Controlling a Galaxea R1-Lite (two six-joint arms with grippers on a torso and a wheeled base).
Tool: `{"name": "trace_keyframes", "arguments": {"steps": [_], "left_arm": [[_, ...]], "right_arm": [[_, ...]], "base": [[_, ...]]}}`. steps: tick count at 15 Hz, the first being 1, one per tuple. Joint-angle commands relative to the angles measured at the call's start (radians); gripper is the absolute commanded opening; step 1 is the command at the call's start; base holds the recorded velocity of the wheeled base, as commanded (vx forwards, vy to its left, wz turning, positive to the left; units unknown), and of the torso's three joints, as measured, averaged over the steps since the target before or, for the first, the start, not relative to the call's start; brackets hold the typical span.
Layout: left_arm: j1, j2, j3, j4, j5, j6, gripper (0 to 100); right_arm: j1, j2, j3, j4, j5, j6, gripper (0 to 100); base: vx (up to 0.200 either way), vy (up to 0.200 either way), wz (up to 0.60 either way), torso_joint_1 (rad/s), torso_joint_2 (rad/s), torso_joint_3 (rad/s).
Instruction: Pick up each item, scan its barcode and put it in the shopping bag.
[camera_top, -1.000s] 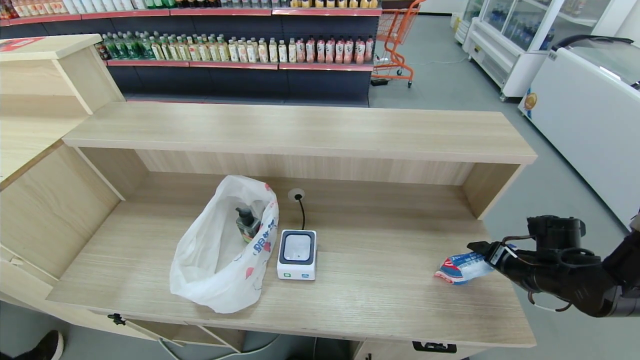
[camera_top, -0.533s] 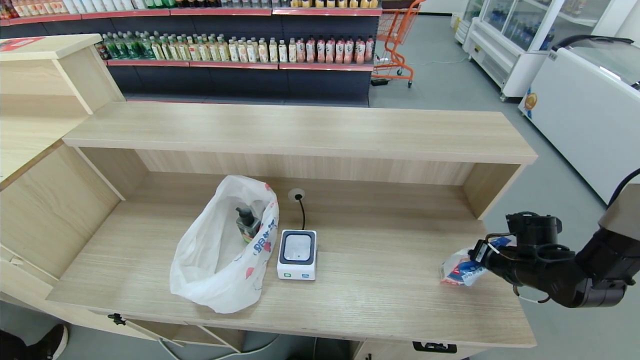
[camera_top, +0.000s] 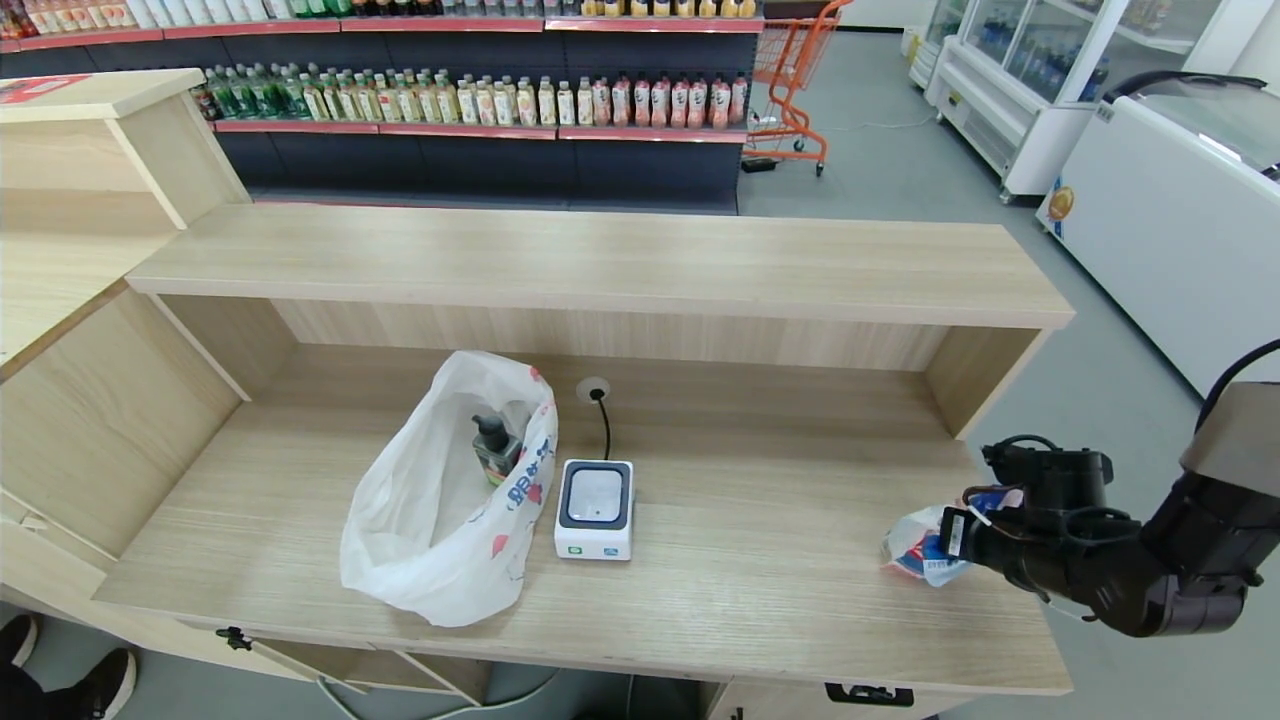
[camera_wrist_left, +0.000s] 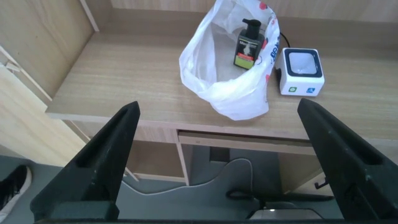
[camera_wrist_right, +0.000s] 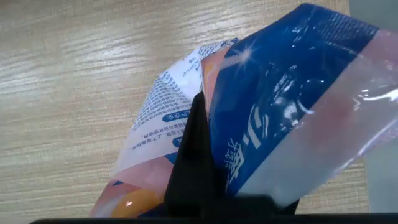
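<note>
My right gripper (camera_top: 955, 535) is clamped on the pouch (camera_top: 915, 545) at the right end of the counter (camera_top: 780, 600). One dark finger (camera_wrist_right: 198, 165) presses into the crinkled film, and a printed side faces up. I cannot tell whether the pouch's lower edge is off the counter. To do this step well, I judge that I should lift straight up before I travel, since the film is soft and slippery and a sideways drag could pull it out of my grip. Then I should carry it left to the scanner (camera_top: 594, 507), well apart from here, and turn my wrist so the barcode faces the glass. I cannot make out where the barcode is, so I may need to rotate slowly. The bag (camera_top: 440, 540) stands touching or just beside the scanner, mouth open, with a bottle (camera_top: 494, 450) inside. My right forearm comes in low from the counter's right side, wrist pointing left. My left gripper (camera_wrist_left: 227, 162) hangs in front of the counter's near edge, fingers wide apart and holding nothing.
</note>
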Motion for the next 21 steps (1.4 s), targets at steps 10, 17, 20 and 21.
{"name": "trace_keyframes", "arguments": {"steps": [10, 17, 20, 21], "left_arm": [[0.000, 0.000, 0.000, 0.000, 0.000, -0.001, 100], [0.000, 0.000, 0.000, 0.000, 0.002, -0.001, 100], [0.000, 0.000, 0.000, 0.000, 0.002, 0.001, 100], [0.000, 0.000, 0.000, 0.000, 0.002, 0.001, 100]], "right_arm": [[0.002, -0.617, -0.004, 0.288, 0.946, 0.013, 0], [0.264, -0.872, 0.034, 0.350, 1.090, 0.037, 0], [0.318, -0.889, 0.080, 0.350, 1.096, -0.093, 0], [0.318, -0.889, 0.080, 0.350, 1.096, -0.093, 0]], "base": [[0.000, 0.000, 0.00, 0.000, 0.00, 0.000], [0.000, 0.000, 0.00, 0.000, 0.00, 0.000], [0.000, 0.000, 0.00, 0.000, 0.00, 0.000], [0.000, 0.000, 0.00, 0.000, 0.00, 0.000]]}}
